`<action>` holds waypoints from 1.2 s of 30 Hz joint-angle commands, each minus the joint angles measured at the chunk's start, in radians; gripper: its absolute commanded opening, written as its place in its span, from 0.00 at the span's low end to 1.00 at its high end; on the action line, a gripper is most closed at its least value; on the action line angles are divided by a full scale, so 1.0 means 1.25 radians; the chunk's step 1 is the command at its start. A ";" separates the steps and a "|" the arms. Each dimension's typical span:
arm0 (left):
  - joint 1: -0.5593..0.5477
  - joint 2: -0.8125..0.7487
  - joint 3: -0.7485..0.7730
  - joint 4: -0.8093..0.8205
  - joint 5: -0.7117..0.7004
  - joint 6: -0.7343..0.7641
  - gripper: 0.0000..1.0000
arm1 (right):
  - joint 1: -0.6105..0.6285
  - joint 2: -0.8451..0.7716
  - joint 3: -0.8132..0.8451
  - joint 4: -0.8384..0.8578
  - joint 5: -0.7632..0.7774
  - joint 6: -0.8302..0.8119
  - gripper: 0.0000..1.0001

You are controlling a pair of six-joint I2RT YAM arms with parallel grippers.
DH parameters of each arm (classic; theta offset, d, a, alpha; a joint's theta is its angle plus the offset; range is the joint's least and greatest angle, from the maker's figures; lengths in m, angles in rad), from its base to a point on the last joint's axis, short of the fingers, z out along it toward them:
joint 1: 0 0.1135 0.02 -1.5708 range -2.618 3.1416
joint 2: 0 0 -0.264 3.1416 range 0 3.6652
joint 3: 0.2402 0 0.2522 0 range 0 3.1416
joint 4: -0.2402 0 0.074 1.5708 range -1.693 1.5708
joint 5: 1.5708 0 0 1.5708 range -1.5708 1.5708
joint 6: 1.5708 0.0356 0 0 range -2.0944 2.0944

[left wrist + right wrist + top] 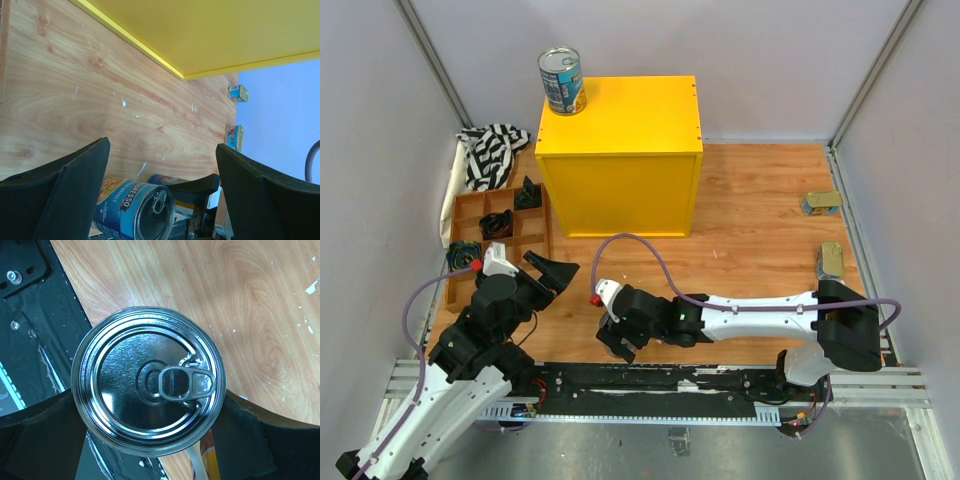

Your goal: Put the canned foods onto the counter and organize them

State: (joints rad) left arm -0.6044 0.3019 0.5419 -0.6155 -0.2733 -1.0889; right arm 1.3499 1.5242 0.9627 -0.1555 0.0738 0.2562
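wooden tabletop (760,200), right gripper (618,342) clamped on silver-topped can (145,380) at 6 o'clock, left gripper (162,150) spread wide, blue-labelled can (561,80) on yellow counter (640,120)

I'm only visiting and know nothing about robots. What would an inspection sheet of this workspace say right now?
Surface: wooden table, pale scuffs, no spills seen.
Job's things: blue-labelled can on the yellow counter, at its back left corner; second can held at the near edge; gold tins by the table's right edge.
Clutter: brown tray holding small black objects; striped cloth.
Grippers: left gripper open, empty; right gripper closed on the second can.
Cables: purple cables, one looping over each arm, no tangles.
Surroundings: plain walls, nothing else seen.
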 commanded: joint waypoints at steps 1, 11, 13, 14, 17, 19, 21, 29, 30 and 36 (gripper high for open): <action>-0.005 -0.020 -0.011 -0.009 -0.035 -0.019 0.91 | -0.009 -0.070 0.030 0.005 0.020 -0.017 0.19; -0.005 -0.062 -0.011 -0.039 -0.066 -0.040 0.91 | -0.011 -0.099 0.209 -0.152 0.113 -0.093 0.15; -0.005 -0.069 -0.012 -0.042 -0.069 -0.043 0.91 | -0.015 -0.097 0.252 -0.166 0.122 -0.107 0.15; -0.005 -0.072 -0.013 -0.043 -0.069 -0.045 0.91 | -0.018 -0.094 0.275 -0.174 0.123 -0.111 0.14; -0.005 -0.077 -0.012 -0.047 -0.070 -0.048 0.91 | -0.031 -0.082 0.351 -0.216 0.128 -0.122 0.14; -0.005 -0.079 -0.011 -0.050 -0.070 -0.050 0.91 | -0.042 -0.073 0.404 -0.245 0.131 -0.135 0.14; -0.005 -0.082 -0.010 -0.052 -0.070 -0.050 0.91 | -0.057 -0.064 0.461 -0.271 0.128 -0.149 0.14; -0.005 -0.084 -0.013 -0.053 -0.067 -0.054 0.91 | -0.145 0.031 0.768 -0.395 0.095 -0.208 0.14; -0.005 -0.084 -0.013 -0.053 -0.066 -0.054 0.91 | -0.151 0.049 0.808 -0.409 0.092 -0.217 0.14; -0.005 -0.087 -0.014 -0.061 -0.064 -0.058 0.91 | -0.171 0.165 1.031 -0.469 0.089 -0.259 0.13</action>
State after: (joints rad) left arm -0.6044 0.2081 0.5346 -0.6872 -0.3386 -1.1500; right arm 1.1439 1.6875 2.0762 -0.7696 0.1841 -0.0025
